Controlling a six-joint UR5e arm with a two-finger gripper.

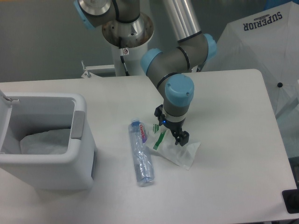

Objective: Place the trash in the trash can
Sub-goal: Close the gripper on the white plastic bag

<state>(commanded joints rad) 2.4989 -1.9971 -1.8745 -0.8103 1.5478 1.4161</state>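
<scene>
Wrapper [175,150] is lying under our open gripper [171,128]; we are risking pinching only a thin fold, and nudging the bottle [141,154] alongside.

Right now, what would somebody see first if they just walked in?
Probably the big grey robot arm with blue joints, its gripper hanging just above a crumpled white wrapper in the middle of the table. Beside the wrapper lies a squashed clear bottle with a blue cap. At the left stands an open grey trash can with a white bag inside.
</scene>
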